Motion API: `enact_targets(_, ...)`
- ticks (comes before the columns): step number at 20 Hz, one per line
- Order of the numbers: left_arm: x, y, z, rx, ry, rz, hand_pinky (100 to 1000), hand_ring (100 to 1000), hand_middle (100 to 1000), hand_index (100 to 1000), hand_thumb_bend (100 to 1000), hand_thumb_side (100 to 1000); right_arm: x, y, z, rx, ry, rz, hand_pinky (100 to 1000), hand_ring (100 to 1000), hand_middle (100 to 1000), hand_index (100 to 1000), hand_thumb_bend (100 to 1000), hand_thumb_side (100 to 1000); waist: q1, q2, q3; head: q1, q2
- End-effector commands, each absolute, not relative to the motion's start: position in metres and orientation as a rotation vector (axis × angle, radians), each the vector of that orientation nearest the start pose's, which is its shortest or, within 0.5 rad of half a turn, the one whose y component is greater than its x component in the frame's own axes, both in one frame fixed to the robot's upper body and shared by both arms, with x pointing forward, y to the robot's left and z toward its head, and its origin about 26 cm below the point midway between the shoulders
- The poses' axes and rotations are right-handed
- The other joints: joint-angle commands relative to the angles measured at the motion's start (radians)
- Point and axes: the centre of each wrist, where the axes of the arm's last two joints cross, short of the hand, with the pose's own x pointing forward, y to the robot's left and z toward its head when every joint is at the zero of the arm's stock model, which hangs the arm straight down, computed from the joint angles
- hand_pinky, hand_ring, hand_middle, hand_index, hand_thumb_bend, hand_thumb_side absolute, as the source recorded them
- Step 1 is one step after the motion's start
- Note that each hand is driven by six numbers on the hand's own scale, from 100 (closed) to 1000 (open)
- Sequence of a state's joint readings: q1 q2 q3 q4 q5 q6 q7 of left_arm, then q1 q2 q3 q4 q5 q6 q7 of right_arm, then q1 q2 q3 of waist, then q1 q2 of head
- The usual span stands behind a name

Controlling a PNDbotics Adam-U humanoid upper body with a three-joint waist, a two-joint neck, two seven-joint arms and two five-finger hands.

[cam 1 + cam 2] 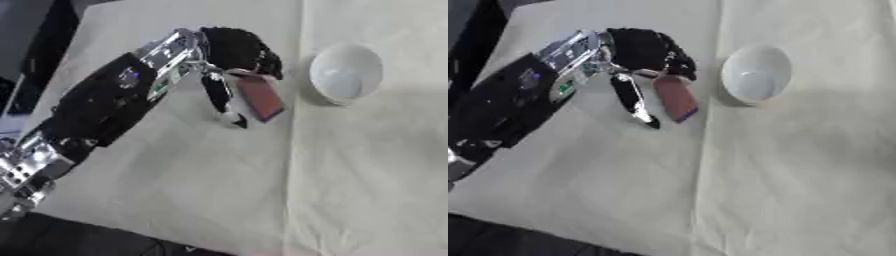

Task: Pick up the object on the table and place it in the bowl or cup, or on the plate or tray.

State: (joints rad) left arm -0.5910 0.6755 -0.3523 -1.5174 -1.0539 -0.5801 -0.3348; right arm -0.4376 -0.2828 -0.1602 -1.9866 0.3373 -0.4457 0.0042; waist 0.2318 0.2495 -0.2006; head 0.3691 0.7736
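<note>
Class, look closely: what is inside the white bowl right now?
Nothing shows inside the round white bowl; its near inner wall is hidden by the rim. The flat reddish-brown block lies by the open left hand beside it.

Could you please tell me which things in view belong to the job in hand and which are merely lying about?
Part of the job:
- left hand, open over the object
- flat reddish-brown object, lying beside the bowl
- white bowl, nothing visible in it

Just there:
- cream cloth-covered table
- nothing else shows on the table; the right hand is not in view
</note>
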Motion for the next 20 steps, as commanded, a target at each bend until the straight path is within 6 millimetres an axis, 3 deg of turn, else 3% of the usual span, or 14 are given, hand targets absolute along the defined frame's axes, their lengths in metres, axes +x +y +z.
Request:
enact_targets(1,0.388,0.284,0.192,-1.076,1.773,2.666,729,816,833,923,567,744,0.308,-0.278,0.254,0.704,3.194,-0.666,162,312,457,706,100,591,-0.006,-0.010,-0.004,0.003,-0.004)
enact_targets(7,0.392,0.288,0.194,-1.021,1.808,2.705,726,813,829,923,558,742,0.308,-0.276,0.255,0.683,3.190,-0.659,162,312,457,707,100,590,-0.006,-0.002,-0.015,0.004,-0.004)
enact_targets(13,0.395,0.292,0.194,-0.991,1.831,2.738,712,801,812,903,559,657,0.309,-0.274,0.258,0.665,3.184,-0.652,162,312,457,707,100,591,-0.006,0.008,-0.027,0.004,-0.004)
enact_targets(20,0.393,0.306,0.192,-1.039,1.800,2.785,710,799,808,899,570,662,0.311,-0.266,0.264,0.614,3.164,-0.622,167,317,460,705,100,592,-0.006,0.023,-0.060,0.005,-0.004)
